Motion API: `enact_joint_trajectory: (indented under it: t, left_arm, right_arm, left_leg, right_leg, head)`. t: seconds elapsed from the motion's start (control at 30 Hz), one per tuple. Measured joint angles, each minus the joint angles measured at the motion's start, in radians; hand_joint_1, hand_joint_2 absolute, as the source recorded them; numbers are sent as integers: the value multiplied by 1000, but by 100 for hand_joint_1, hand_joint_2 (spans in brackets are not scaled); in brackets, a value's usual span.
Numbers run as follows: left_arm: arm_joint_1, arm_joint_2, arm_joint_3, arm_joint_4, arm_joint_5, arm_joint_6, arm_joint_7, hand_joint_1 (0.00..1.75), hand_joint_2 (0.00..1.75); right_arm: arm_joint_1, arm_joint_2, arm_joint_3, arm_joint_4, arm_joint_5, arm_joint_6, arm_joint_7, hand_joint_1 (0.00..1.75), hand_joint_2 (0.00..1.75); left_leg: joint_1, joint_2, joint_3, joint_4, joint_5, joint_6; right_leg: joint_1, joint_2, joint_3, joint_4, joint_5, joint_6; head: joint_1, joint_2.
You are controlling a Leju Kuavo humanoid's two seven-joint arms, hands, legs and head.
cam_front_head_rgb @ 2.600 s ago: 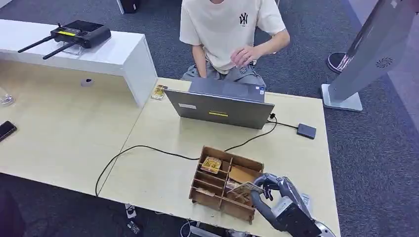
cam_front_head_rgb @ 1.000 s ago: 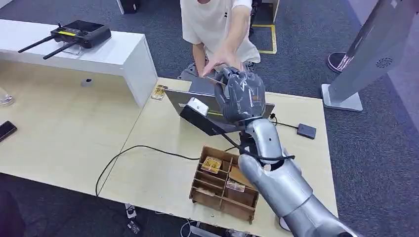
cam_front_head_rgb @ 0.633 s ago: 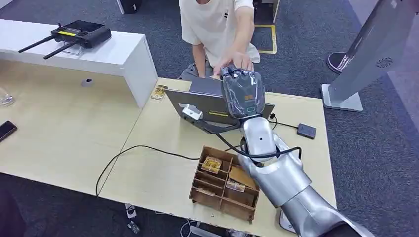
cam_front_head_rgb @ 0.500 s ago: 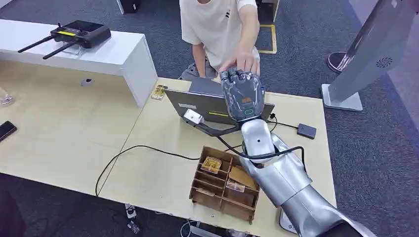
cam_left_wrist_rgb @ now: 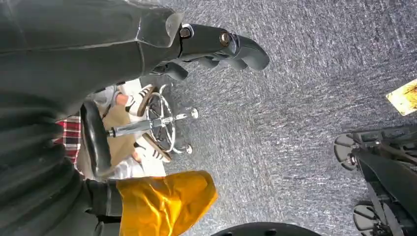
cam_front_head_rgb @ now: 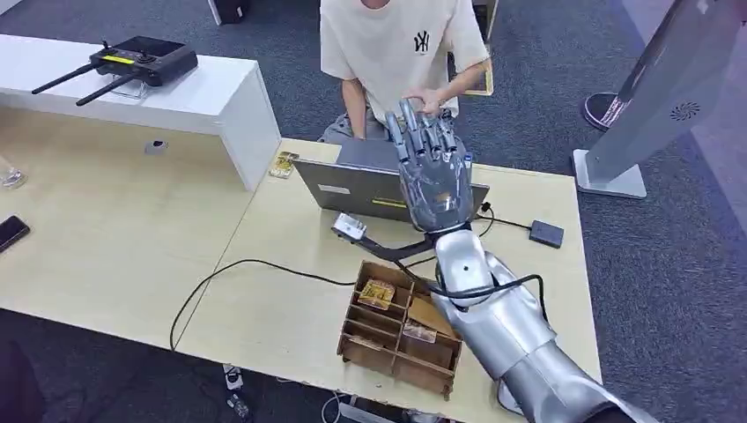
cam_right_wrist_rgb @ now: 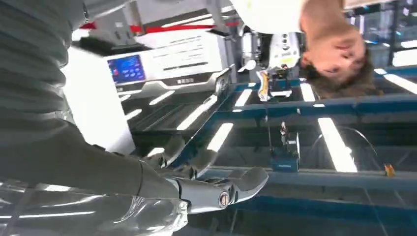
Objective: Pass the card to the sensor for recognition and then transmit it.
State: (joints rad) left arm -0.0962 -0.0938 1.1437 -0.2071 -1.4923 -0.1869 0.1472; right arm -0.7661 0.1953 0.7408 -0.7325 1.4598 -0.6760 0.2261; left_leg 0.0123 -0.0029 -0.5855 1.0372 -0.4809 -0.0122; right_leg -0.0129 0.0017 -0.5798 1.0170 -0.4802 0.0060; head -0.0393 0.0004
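Hovering upper centre, right robot hand (cam_front_head_rgb: pixel 432 167) fingers apart, empty | person's hand (cam_front_head_rgb: pixel 422 102) beyond | retract clear of laptop (cam_front_head_rgb: pixel 388 189)

Floor: dark grey carpet (cam_front_head_rgb: pixel 546 79) all round the furniture; the left wrist view shows the same speckled carpet (cam_left_wrist_rgb: pixel 295 98)
Near table: pale wood table (cam_front_head_rgb: pixel 291 308) running left to right; a second pale top (cam_front_head_rgb: pixel 106 229) joins it at the left
Far left: white raised counter (cam_front_head_rgb: pixel 176 97) (blocky, with a straight end panel)
Far right: white slanted kiosk stand (cam_front_head_rgb: pixel 669 88) on a flat base
Ceiling: long strip lights (cam_right_wrist_rgb: pixel 334 142) between blue beams, seen in the right wrist view
Seating: office chair base (cam_left_wrist_rgb: pixel 162 123) with castors
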Motion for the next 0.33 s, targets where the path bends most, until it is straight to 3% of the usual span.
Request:
enact_joint_trajectory:
  t: [0.1, 0.17, 0.23, 0.33]
  left_arm:
    - [5, 0, 0, 0, 11, 7, -4, 0, 175]
    - [11, -1, 0, 0, 27, 12, -9, 0, 175]
    - [18, -5, 4, 0, 53, 20, -18, 0, 175]
    - [26, -9, 17, 0, 88, 23, -23, 0, 175]
  right_arm:
    - [97, 0, -70, -135, -109, -18, -112, 0, 175]
    - [187, 14, -141, -240, -252, -18, -275, 0, 175]
    - [274, 45, -215, -338, -510, -18, -449, 0, 175]
    - [377, 54, -243, -463, -846, 2, -515, 0, 175]
  left_leg:
    - [0, -1, -1, 0, 0, 0]
    - [0, -1, -1, 0, -1, 0]
    - [0, -1, -1, 0, -2, 0]
    - [0, -1, -1, 0, -2, 0]
  right_leg:
    - [0, 0, 0, 0, 0, 0]
    - [0, -1, 0, 0, -1, 0]
    - [0, -1, 0, 0, -1, 0]
    - [0, -1, -1, -1, -2, 0]
  head:
    - [0, 0]
    - [0, 0]
    - [0, 0]
    - [0, 0]
